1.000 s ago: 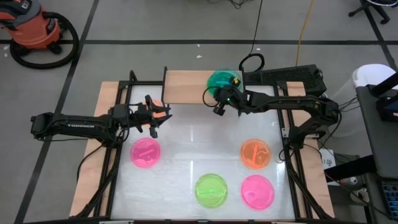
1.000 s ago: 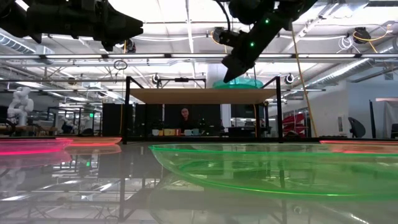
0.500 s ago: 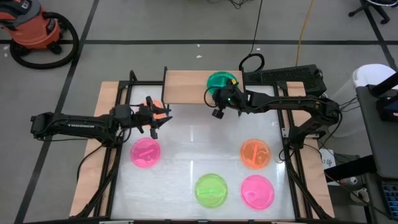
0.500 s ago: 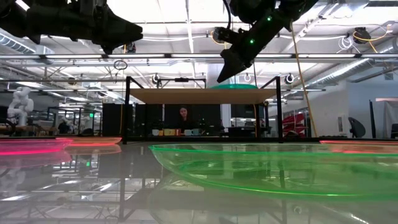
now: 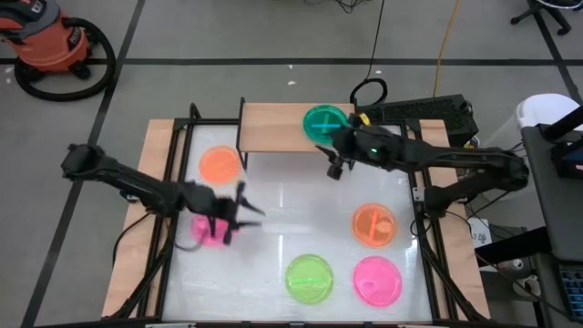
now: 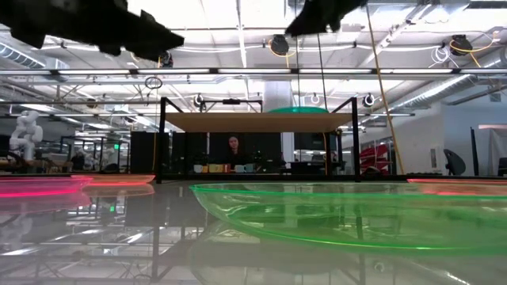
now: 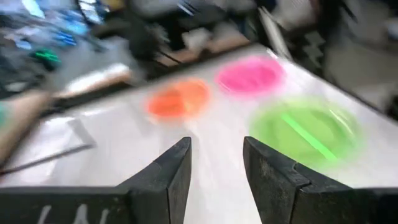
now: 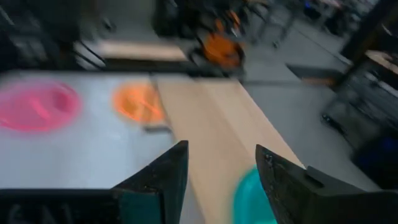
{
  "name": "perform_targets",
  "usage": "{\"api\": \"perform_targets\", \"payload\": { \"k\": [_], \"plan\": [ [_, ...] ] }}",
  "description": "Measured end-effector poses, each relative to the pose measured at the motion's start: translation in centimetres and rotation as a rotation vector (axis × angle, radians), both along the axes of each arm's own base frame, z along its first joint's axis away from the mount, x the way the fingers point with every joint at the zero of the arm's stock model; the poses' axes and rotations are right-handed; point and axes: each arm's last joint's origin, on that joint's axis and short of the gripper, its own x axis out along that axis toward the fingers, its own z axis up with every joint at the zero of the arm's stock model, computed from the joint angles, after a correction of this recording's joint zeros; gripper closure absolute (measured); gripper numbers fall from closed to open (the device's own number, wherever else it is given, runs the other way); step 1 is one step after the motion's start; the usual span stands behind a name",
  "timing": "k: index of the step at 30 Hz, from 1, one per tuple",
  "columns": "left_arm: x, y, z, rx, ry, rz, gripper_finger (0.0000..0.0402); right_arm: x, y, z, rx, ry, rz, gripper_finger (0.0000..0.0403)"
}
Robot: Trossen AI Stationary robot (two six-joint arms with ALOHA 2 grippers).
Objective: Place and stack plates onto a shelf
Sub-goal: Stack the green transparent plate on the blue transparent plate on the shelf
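Right gripper [image 5: 335, 167] hangs just off the front edge of the shelf [image 5: 273, 126], its fingers [image 8: 163, 180] spread apart with nothing between them. On the shelf's right end sits a green plate [image 5: 324, 121], free of the gripper. Left gripper [image 5: 239, 211] is over the white table [image 5: 291, 205] beside a pink plate [image 5: 208, 231], fingers [image 7: 171, 174] apart and empty; it looks blurred from above, so its exact spot is uncertain. An orange plate [image 5: 219, 165] lies by the shelf's left legs. Three more plates rest nearer the front: orange [image 5: 374, 224], green [image 5: 310, 278] and pink [image 5: 377, 280].
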Motion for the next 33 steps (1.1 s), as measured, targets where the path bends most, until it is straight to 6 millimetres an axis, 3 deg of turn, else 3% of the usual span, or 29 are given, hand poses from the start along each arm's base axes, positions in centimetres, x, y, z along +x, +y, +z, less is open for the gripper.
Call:
{"api": "perform_targets", "payload": {
  "k": [4,10,15,23,33],
  "plan": [
    [2.8,-4.0,-2.5,0.187,0.101,-0.124,0.0250,-1.5,2.4,1.7,0.011,-0.071,0.084,0.0242],
    [5.9,-10.2,-6.0,0.499,0.168,-0.362,0.0250,-2.6,5.1,2.2,0.016,-0.100,0.192,0.0242],
    [8.6,-13.2,-6.4,0.613,0.231,-0.416,0.0250,-2.7,6.4,1.9,0.034,-0.107,0.241,0.0243],
    [11.7,-14.7,-7.5,0.750,0.458,-0.490,0.0250,-2.5,7.2,1.0,0.020,-0.138,0.275,0.0243],
    [12.7,-14.8,-7.6,0.894,0.418,-0.530,0.0250,-2.5,7.0,-0.1,-0.002,-0.115,0.226,0.0243]
  ]
}}
